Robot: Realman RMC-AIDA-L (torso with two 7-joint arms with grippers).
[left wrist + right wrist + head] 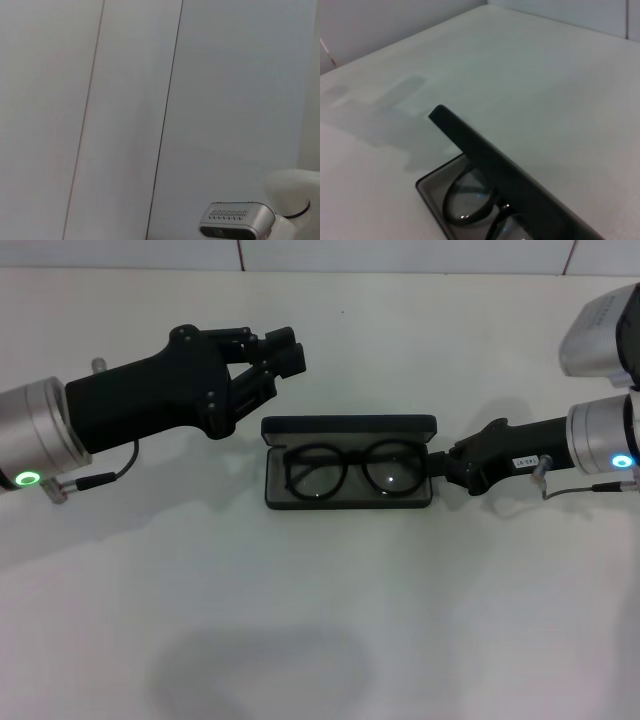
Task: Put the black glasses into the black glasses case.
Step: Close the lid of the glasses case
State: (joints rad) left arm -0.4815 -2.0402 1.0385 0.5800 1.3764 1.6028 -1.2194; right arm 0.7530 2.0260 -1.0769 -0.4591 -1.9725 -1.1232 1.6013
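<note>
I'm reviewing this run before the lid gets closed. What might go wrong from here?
The black glasses lie in the black glasses case, whose lid stands partly raised; closing it could pinch the frame if it sits high. The right gripper is against the case's right end, so a push may slide it. The left gripper hovers behind the case's left corner, apart from it.

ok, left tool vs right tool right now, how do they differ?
The left tool hangs clear of the black glasses case, off its far left corner, touching nothing; the right tool is right at the case's right end. The left tool's fingers show plainly; the right tool's tips are hard to make out against the case. Both are chunky and black. The black glasses already lie inside the open case.
</note>
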